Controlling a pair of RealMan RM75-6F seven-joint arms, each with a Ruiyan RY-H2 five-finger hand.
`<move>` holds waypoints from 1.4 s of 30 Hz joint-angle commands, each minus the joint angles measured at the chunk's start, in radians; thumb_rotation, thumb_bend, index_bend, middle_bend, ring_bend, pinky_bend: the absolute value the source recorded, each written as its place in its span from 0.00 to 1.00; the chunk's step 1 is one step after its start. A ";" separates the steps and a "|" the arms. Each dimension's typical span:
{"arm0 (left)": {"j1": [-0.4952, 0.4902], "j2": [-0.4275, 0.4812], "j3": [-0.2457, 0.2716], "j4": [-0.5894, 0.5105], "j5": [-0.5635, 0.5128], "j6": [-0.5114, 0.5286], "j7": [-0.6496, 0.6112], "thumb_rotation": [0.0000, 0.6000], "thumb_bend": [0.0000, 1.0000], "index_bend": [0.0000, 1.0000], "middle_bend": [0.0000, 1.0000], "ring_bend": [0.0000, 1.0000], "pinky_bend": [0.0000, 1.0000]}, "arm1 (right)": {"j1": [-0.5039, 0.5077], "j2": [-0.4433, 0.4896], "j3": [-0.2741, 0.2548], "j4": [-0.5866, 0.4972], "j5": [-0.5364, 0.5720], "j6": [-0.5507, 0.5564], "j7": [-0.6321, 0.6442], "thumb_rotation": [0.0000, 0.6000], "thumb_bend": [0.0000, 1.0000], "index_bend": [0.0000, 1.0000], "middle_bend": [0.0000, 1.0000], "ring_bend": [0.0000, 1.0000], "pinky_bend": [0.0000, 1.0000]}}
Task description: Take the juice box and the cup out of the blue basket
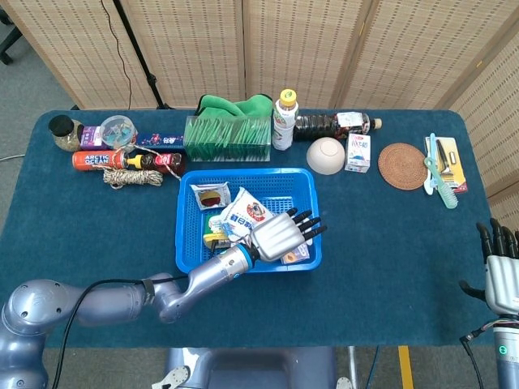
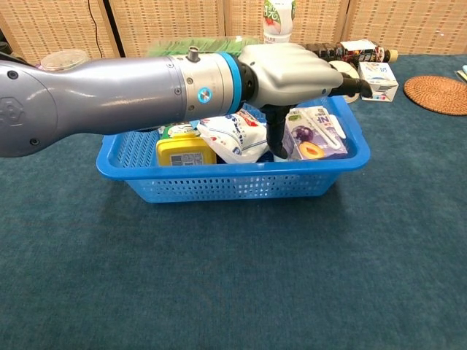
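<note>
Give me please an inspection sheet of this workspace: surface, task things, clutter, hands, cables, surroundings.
Surface: table covered with dark blue cloth.
Task things: blue basket near the table's middle; juice box lies in its right end. No cup clearly seen; a yellow-lidded container sits at its left.
Clutter: white snack bag in the basket; behind it a green box, bottles, white bowl, small carton, woven coaster, rope.
Hands: left hand over the juice box, thumb beside it, grip not confirmed; right hand open at the table's right edge.
Cables: black cable along the left arm.
Surroundings: woven folding screens behind.
</note>
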State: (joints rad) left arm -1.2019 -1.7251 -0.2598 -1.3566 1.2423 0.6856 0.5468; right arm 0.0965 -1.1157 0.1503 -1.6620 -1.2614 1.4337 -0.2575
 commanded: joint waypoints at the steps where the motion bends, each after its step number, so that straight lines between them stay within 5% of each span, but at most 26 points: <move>1: -0.005 -0.005 0.002 0.003 -0.017 0.003 0.000 1.00 0.14 0.06 0.18 0.17 0.30 | 0.001 0.001 -0.001 -0.002 0.000 -0.003 0.004 1.00 0.00 0.00 0.00 0.00 0.00; 18: -0.011 -0.037 0.027 0.036 -0.010 0.082 -0.011 1.00 0.20 0.38 0.46 0.39 0.46 | 0.004 0.004 -0.004 -0.004 0.005 -0.008 0.006 1.00 0.00 0.00 0.00 0.00 0.00; 29: 0.006 0.020 -0.001 -0.035 0.013 0.151 -0.054 1.00 0.20 0.39 0.47 0.40 0.46 | 0.004 0.007 -0.007 -0.007 0.003 -0.006 0.008 1.00 0.00 0.00 0.00 0.00 0.00; 42: 0.068 0.208 -0.028 -0.214 -0.028 0.201 -0.079 1.00 0.20 0.39 0.47 0.40 0.46 | 0.004 0.007 -0.015 -0.016 -0.007 -0.002 0.000 1.00 0.00 0.00 0.00 0.00 0.00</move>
State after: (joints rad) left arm -1.1464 -1.5365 -0.2922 -1.5529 1.2235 0.8834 0.4699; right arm 0.1008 -1.1091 0.1355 -1.6783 -1.2687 1.4313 -0.2573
